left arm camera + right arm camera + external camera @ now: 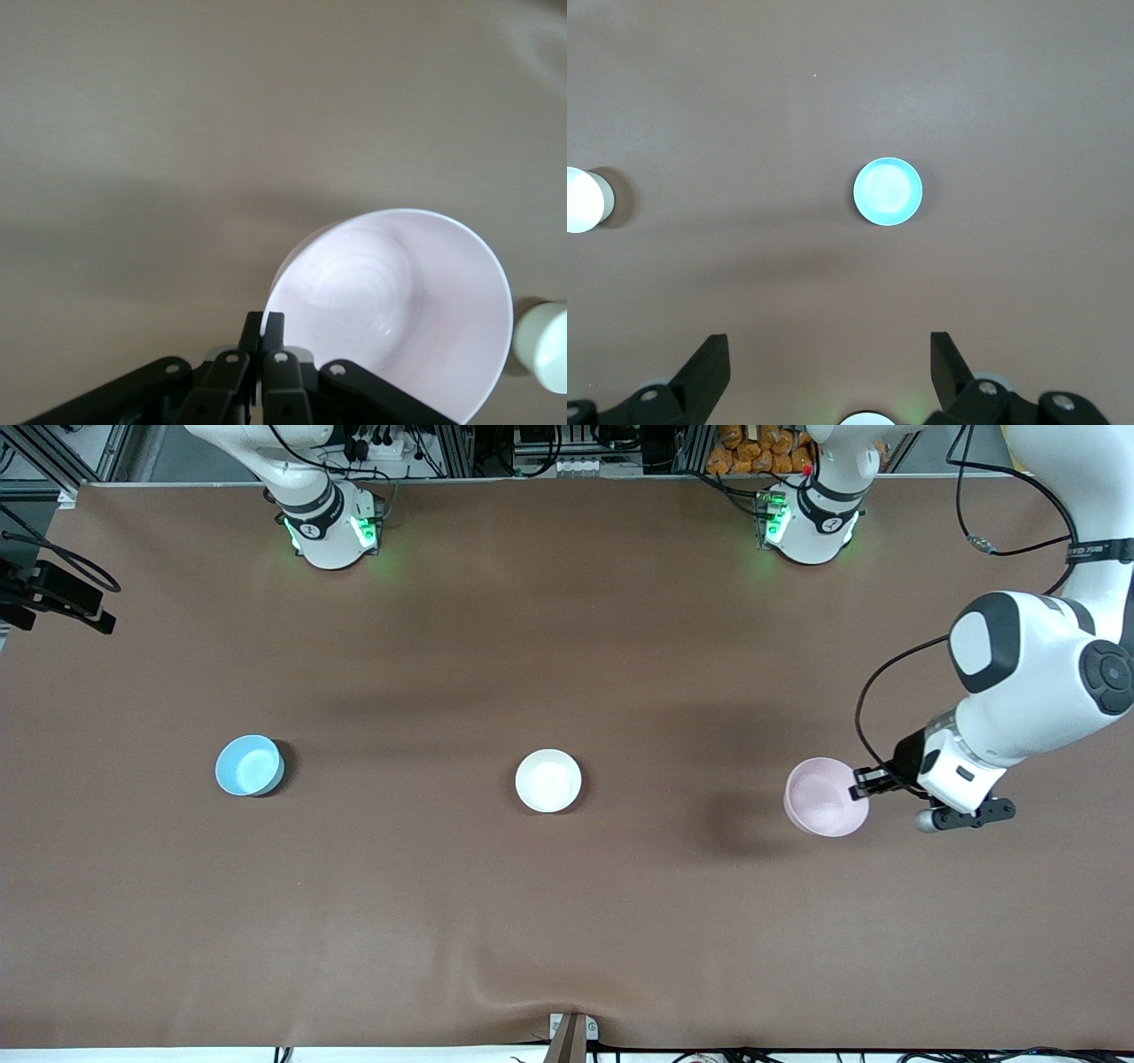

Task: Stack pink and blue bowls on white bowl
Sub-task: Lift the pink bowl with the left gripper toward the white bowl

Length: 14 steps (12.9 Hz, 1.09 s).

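1. On the brown table (pixel 567 921), toward the right arm's end, sits the blue bowl (pixel 249 765). It stands by itself with nothing touching it.
2. High over the blue bowl hangs the right gripper (pixel 830 359). It shows in the right wrist view and at the left edge of the front view, and its two black fingers are wide apart with nothing in them. That arm waits.
3. At the middle of the table sits the white bowl (pixel 548 780). It has nothing in it. It is well apart from the blue bowl and from the pink bowl (pixel 824 797).
4. Toward the left arm's end, the pink bowl is lifted up off the table and tilted. Its dark shadow lies on the table beside it.
5. The left gripper (pixel 864 783) has its fingers pinched together on the rim of the pink bowl.
6. No words can be read on any bowl. Small letters on a band around the left arm are too tiny to read.
7. Nothing stands on the table between the bowls.
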Available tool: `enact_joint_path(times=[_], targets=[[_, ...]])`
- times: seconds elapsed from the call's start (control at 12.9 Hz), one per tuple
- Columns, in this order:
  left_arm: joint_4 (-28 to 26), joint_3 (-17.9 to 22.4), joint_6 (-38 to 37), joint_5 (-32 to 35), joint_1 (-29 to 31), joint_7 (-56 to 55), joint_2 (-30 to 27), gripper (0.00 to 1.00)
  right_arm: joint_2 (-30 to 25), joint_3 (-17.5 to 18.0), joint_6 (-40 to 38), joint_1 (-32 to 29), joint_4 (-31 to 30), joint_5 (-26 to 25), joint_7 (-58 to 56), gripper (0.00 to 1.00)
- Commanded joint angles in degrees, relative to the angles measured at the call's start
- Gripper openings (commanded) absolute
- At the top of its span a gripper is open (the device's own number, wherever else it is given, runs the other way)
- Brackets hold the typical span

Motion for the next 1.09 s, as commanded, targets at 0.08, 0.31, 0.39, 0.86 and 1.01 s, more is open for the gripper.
enact_joint_path(times=[0.08,0.31,0.39,0.86,1.01], targets=[[2.09,-5.47,-1.51,-0.89,-0.32,-7.82,-0.06,0.0,0.09,0.53,-0.62,-1.13,0.5,0.76,-0.28,1.0],[3.67,-9.09,-1.51,-0.98,-3.29,-15.73,1.42,0.0,0.09,0.53,-0.62,-1.12,0.5,0.76,-0.19,1.0],[4.63,-9.09,-1.51,-0.98,-5.83,-17.85,3.0,0.0,0.09,0.53,-0.62,-1.3,0.5,0.76,-0.19,1.0],[13.14,-8.66,-0.89,-0.37,-19.46,-33.14,13.54,0.0,0.53,0.53,-0.62,-1.83,0.41,0.76,-0.1,1.0],[16.67,-7.87,-0.63,0.42,-22.19,-36.23,17.5,0.0,0.62,0.53,-0.62,-2.18,0.41,0.76,-0.1,1.0]])
